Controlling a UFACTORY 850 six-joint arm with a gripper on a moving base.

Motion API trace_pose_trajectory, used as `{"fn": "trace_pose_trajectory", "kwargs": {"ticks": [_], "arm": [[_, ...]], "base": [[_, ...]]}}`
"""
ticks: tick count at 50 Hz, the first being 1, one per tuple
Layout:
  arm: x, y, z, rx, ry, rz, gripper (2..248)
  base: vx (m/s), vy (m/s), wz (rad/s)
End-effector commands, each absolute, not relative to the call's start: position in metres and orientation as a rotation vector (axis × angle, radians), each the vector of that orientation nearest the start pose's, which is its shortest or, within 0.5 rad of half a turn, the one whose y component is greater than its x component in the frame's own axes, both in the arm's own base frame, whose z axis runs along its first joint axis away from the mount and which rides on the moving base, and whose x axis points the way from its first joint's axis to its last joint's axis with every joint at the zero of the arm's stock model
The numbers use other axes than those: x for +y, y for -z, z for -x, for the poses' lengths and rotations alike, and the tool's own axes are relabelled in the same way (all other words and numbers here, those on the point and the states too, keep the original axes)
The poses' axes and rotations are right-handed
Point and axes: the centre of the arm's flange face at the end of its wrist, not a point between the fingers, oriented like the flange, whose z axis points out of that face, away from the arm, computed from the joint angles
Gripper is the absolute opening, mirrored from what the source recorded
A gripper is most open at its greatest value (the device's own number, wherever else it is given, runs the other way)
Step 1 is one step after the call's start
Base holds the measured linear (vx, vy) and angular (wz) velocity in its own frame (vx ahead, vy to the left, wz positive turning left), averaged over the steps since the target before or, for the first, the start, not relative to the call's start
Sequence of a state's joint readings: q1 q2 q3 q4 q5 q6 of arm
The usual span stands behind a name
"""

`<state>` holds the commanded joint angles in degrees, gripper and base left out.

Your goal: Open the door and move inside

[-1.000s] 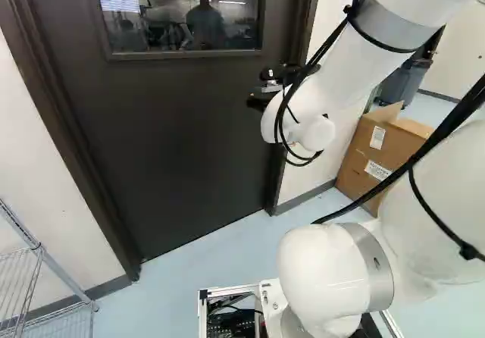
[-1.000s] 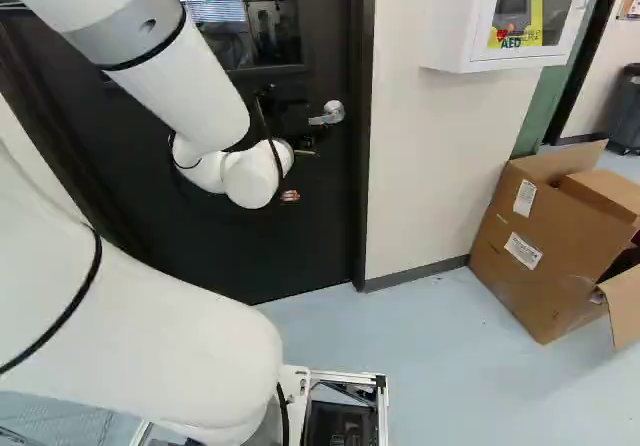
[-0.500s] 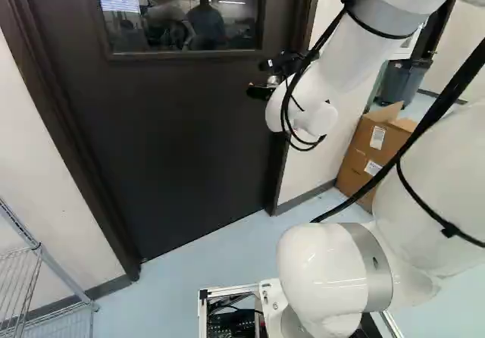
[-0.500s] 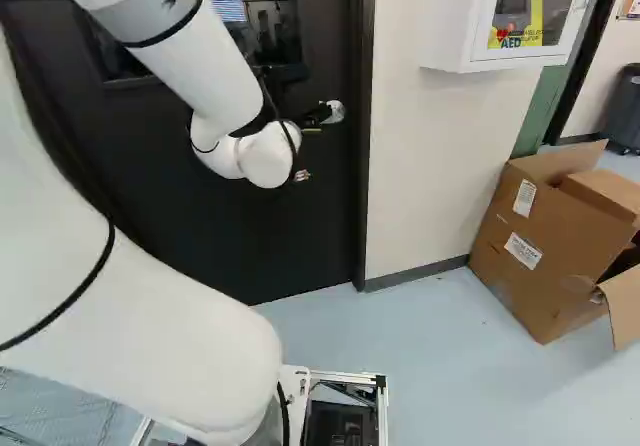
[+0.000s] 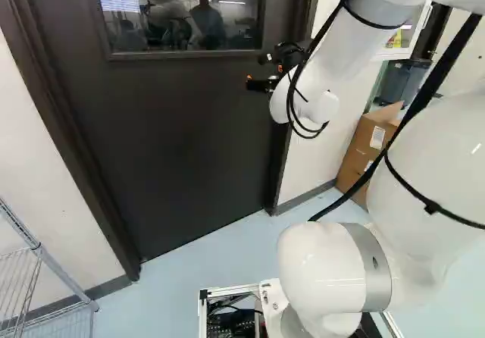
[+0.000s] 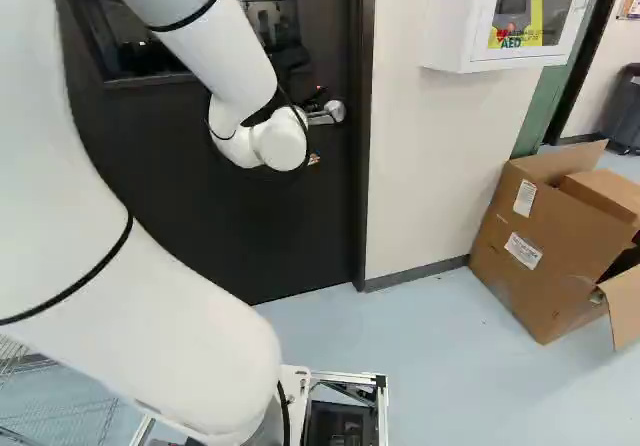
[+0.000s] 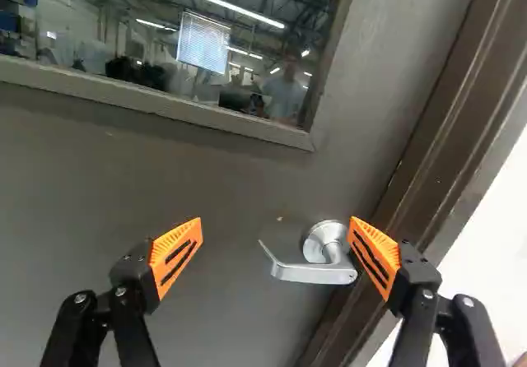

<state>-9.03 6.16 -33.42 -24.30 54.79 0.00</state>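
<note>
Wall (image 6: pixel 430 166) nr door (image 6: pixel 200 226): lettered cabinet (image 6: pixel 455 26), labelled box (image 6: pixel 545 291)

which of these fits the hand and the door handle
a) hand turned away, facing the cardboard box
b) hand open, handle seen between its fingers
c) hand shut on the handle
b, the wrist view shows the hand with its fingers spread wide and the door handle in the gap, nearer one finger.

White rounded arm (image 5: pixel 439 179), grey bands (image 5: pixel 377 266), black cables (image 5: pixel 436 77) (rather loopy), orange-padded fingers (image 7: pixel 174 248)
</note>
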Motion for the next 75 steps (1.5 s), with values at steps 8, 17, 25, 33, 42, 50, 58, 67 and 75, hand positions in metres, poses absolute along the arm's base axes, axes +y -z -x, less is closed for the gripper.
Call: {"fn": "trace_pose_trajectory", "kwargs": {"ticks": [8, 17, 25, 33, 42, 50, 58, 67, 75], "arm": [[-0.036, -0.522, -0.440, -0.556, 2.283, 2.162, 247], [-0.034, -0.522, -0.450, -0.616, 2.273, 2.142, 247], [-0.033, -0.522, -0.457, -0.650, 2.267, 2.131, 247], [-0.033, -0.522, -0.463, -0.660, 2.264, 2.128, 247], [-0.033, -0.521, -0.470, -0.661, 2.262, 2.128, 247], [-0.034, -0.515, -0.476, -0.660, 2.245, 2.139, 247], [-0.034, -0.506, -0.480, -0.657, 2.223, 2.154, 247], [-0.034, -0.497, -0.482, -0.653, 2.198, 2.171, 247], [-0.034, -0.488, -0.485, -0.650, 2.175, 2.186, 247]], "base": [[0.000, 0.000, 0.000], [0.000, 0.000, 0.000], [0.000, 0.000, 0.000], [0.000, 0.000, 0.000], [0.000, 0.000, 0.000], [0.000, 0.000, 0.000], [0.000, 0.000, 0.000], [0.000, 0.000, 0.000], [0.000, 0.000, 0.000]]}}
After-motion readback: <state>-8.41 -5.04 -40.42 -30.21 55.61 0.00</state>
